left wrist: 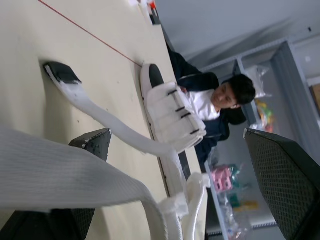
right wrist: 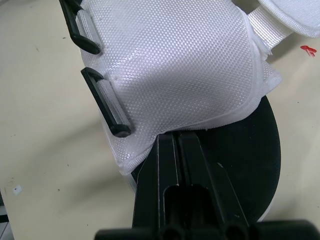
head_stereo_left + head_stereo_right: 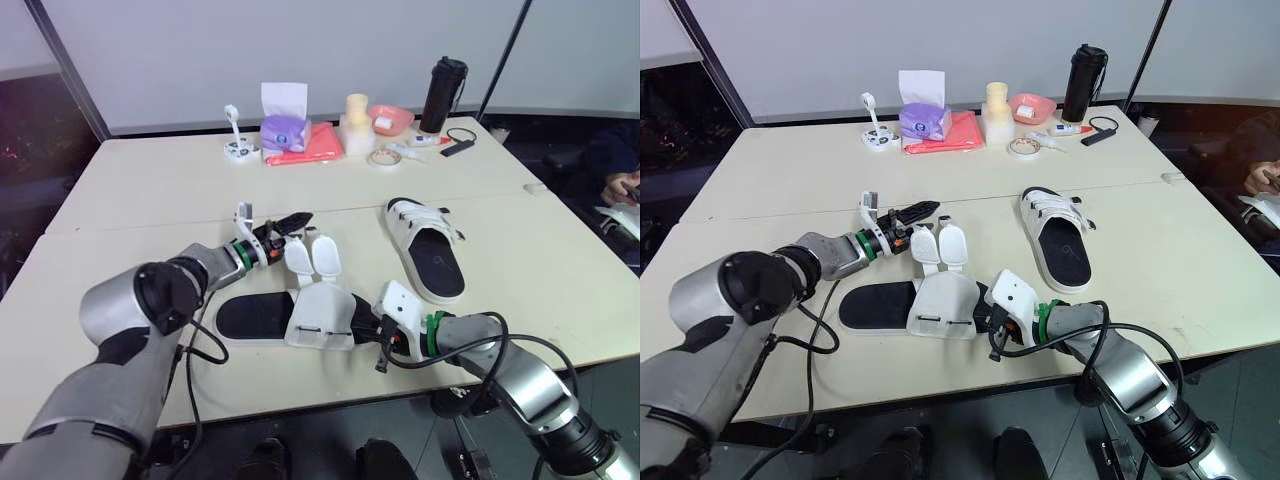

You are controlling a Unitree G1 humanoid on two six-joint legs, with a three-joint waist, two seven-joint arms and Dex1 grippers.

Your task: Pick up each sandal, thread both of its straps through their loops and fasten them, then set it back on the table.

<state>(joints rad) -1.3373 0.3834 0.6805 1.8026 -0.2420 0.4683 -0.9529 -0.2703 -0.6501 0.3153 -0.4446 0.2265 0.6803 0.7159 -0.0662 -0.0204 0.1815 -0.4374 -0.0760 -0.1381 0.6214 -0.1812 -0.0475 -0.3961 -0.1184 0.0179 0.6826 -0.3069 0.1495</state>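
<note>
The near sandal (image 3: 300, 318) lies at the table's front with its black footbed up. Its white upper (image 2: 170, 70) carries two black loops. Both of its straps (image 3: 312, 257) lie loose, pointing away from me. My left gripper (image 3: 290, 228) hovers just beyond the strap ends, open, with one strap (image 1: 100, 115) running past a finger (image 1: 92, 145). My right gripper (image 3: 375, 332) is at the sandal's right end, shut on the edge of the white upper where it meets the sole (image 2: 240, 170). The second sandal (image 3: 426, 248) lies sole-down to the right, its straps across the upper.
Along the far edge stand a black bottle (image 3: 443, 95), a pink bowl (image 3: 390, 118), a purple tissue box (image 3: 285, 130) on a red cloth (image 3: 322, 148), a tape roll (image 3: 383, 158) and small items. A person (image 3: 620, 190) sits past the table's right end.
</note>
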